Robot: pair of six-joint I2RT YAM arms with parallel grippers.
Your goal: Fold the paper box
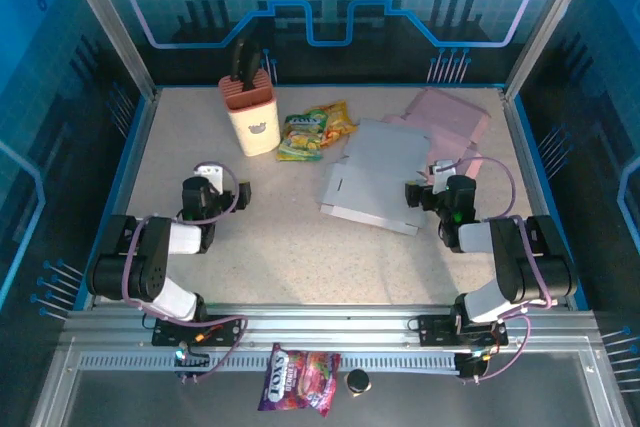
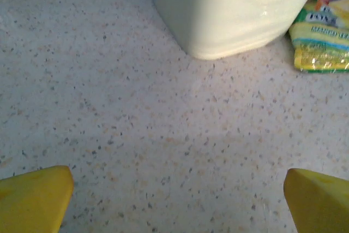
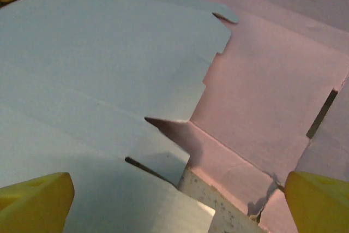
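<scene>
The grey paper box [image 1: 372, 179] lies flat and unfolded on the table [image 1: 280, 247], right of centre, with its far corner overlapping a pink paper box [image 1: 452, 115] behind it. The right tool [image 1: 424, 191] sits low at the grey sheet's right edge, released, its yellow fingertips [image 3: 34, 200] spread wide with nothing between them. In the right wrist view the grey panel's notched edge rests directly on the pink card. The left tool [image 1: 206, 175] is also released and empty, well apart from the box, facing bare table near the cream holder [image 1: 252, 115] and the snack packets [image 1: 315, 132].

The main risk looks to be the overlap: a pinch at that edge could catch both sheets, so that lifting a flap drags the pink card along. The grey card also lies flush with the table, so a finger may skate over it or shove it toward the snack packets rather than get under a flap. With no second tool holding the sheet down, a fold would likely pivot the whole box. The left arm, swinging across to help, could clip the holder
</scene>
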